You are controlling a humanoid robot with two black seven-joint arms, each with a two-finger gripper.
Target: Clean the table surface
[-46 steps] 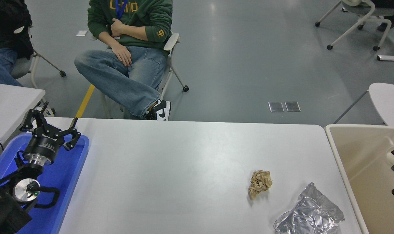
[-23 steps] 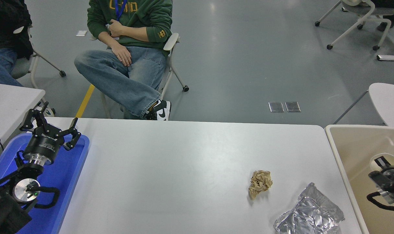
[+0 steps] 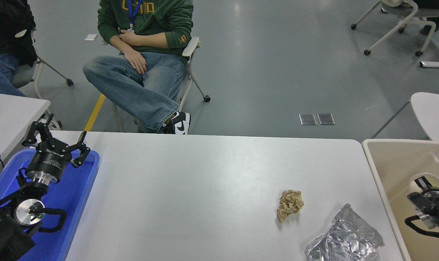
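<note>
The table surface (image 3: pixel 205 188) spreads before me, bearing a crumpled brown paper (image 3: pixel 290 204) and foil bag (image 3: pixel 344 239) near its right end. My right gripper (image 3: pixel 424 185), fingers unreadable, hangs inside the beige bin (image 3: pixel 393 156); my left gripper (image 3: pixel 56 139) rests spread over the blue tray (image 3: pixel 85 181).

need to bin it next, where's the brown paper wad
The crumpled brown paper wad lies right of centre on the table surface, just left of the silver foil bag.

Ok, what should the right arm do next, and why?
Probably swing the right gripper left out of the beige bin toward the foil bag, the nearest litter on the table; the crumpled paper also remains.
</note>
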